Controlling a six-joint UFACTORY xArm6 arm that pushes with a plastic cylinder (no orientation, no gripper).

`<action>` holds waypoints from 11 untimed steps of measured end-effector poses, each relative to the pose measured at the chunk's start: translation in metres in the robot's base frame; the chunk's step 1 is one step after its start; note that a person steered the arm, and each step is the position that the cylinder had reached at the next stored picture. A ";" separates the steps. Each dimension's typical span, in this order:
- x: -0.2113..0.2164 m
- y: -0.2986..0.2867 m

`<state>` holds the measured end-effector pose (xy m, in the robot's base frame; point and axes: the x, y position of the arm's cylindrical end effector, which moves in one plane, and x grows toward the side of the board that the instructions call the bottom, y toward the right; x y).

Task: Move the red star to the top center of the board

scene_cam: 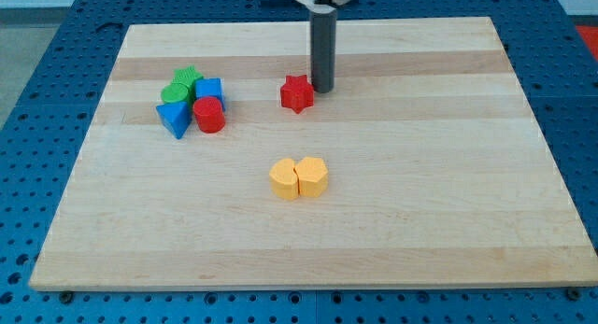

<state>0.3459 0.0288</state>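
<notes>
Red and six-pointed, the red star (pixel 296 93) lies flat on the wooden tabletop (pixel 420 193), a little left of centre in the upper part of the frame and well below the board's top edge. Just beside it, on its upper right, stands my tip (pixel 322 89), the lower end of a straight dark rod that comes down upright from the frame's top centre. Tip and star look to be touching or nearly so; I cannot tell which. The rod carries no fingers, so there is nothing clenched or released.

Below the star, near the middle of the frame, two yellow blocks (pixel 299 177) sit pressed side by side. Well apart, at the upper left, huddles a cluster: two green blocks, a star and a round one, a blue cube (pixel 209 89), a blue triangular block (pixel 174 118) and a red cylinder (pixel 209 115), all touching or nearly so.
</notes>
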 end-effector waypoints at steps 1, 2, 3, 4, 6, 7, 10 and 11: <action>0.026 0.018; 0.053 0.003; 0.055 -0.041; 0.018 -0.073; -0.011 -0.084; 0.004 -0.051; -0.004 0.019; -0.036 0.009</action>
